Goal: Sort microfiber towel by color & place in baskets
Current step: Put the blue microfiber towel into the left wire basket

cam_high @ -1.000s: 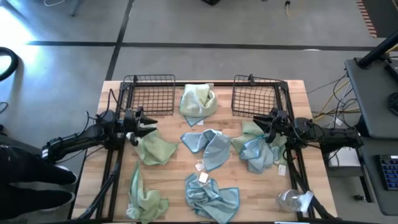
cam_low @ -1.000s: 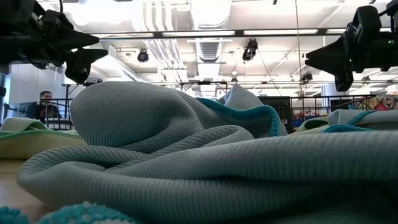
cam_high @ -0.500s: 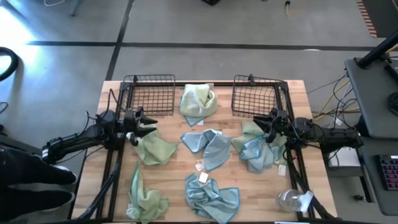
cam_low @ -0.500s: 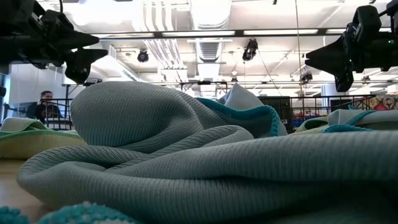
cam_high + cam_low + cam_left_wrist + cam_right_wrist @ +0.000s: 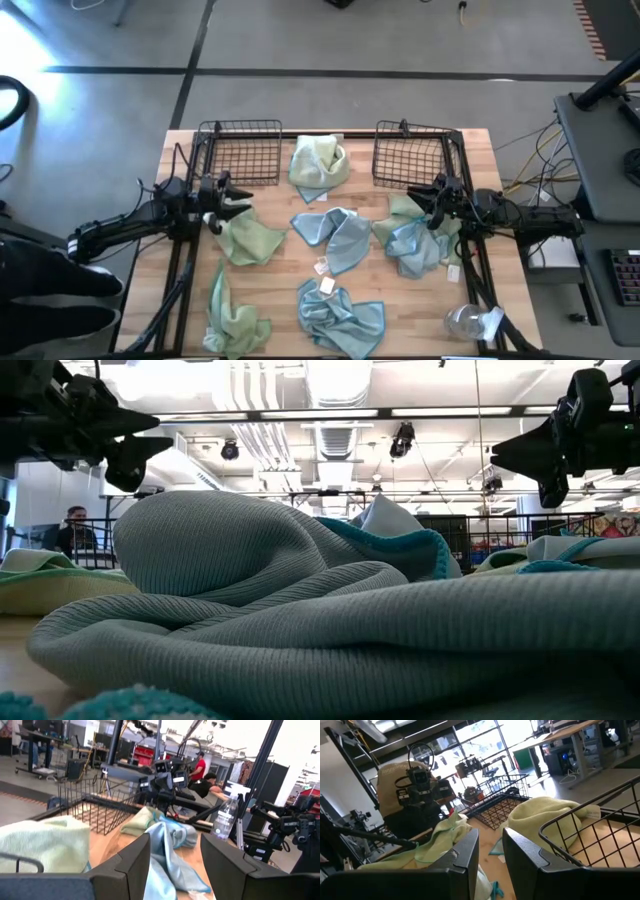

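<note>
Left gripper [image 5: 232, 200] hangs open and empty just beside a pale green towel [image 5: 250, 240] at the desk's [image 5: 280, 300] left. Right gripper [image 5: 428, 200], likewise parted and empty, is over a blue-and-green heap [image 5: 412, 240] at right. Both wire baskets [image 5: 240, 150] at the far edge hold nothing. Sorting appears unstarted; next move calls for descending onto one cloth and closing.
</note>
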`<act>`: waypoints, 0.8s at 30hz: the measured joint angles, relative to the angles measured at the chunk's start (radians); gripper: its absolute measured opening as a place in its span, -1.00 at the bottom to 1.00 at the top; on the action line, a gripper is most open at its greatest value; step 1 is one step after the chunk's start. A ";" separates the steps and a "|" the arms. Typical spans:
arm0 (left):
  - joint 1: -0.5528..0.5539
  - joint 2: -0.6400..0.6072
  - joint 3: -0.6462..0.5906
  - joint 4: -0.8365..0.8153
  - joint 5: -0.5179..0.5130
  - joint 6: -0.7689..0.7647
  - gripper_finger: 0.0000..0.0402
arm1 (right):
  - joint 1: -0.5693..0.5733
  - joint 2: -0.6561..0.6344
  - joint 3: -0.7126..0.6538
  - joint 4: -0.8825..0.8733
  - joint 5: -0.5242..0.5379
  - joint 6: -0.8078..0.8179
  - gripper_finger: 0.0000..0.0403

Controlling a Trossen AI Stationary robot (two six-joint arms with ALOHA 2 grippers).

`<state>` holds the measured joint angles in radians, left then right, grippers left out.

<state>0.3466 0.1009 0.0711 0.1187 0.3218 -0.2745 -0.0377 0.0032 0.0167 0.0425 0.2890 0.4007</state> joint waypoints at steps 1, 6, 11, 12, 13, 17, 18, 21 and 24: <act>0.000 0.000 0.000 0.008 0.000 0.000 -0.21 | 0.000 0.000 0.000 0.000 0.000 0.000 -0.59; 0.000 0.001 0.000 0.011 -0.003 0.000 -0.21 | 0.000 0.000 0.000 0.000 0.000 0.001 -0.59; -0.001 0.002 0.000 0.014 -0.009 -0.014 -0.21 | 0.000 0.000 0.000 0.002 0.000 0.009 -0.59; -0.001 0.002 0.000 0.014 -0.009 -0.023 -0.21 | 0.000 0.000 0.000 0.005 0.000 0.009 -0.59; -0.001 0.002 0.000 0.016 -0.009 -0.037 -0.21 | 0.000 0.000 -0.001 0.012 0.001 0.009 -0.59; -0.001 0.002 0.000 0.052 -0.009 -0.128 -0.21 | 0.000 0.000 -0.002 0.051 0.003 0.011 -0.59; -0.001 0.002 0.000 0.069 -0.009 -0.164 -0.21 | 0.000 0.000 -0.002 0.057 0.003 0.011 -0.59; -0.001 0.002 0.000 0.129 -0.009 -0.296 -0.21 | 0.000 0.000 -0.002 0.062 0.001 0.031 -0.59; -0.001 0.003 0.000 0.185 -0.019 -0.377 -0.21 | 0.000 0.000 -0.002 0.067 0.000 0.110 -0.59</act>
<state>0.3459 0.1036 0.0711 0.3035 0.3030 -0.6510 -0.0380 0.0031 0.0143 0.1097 0.2886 0.5103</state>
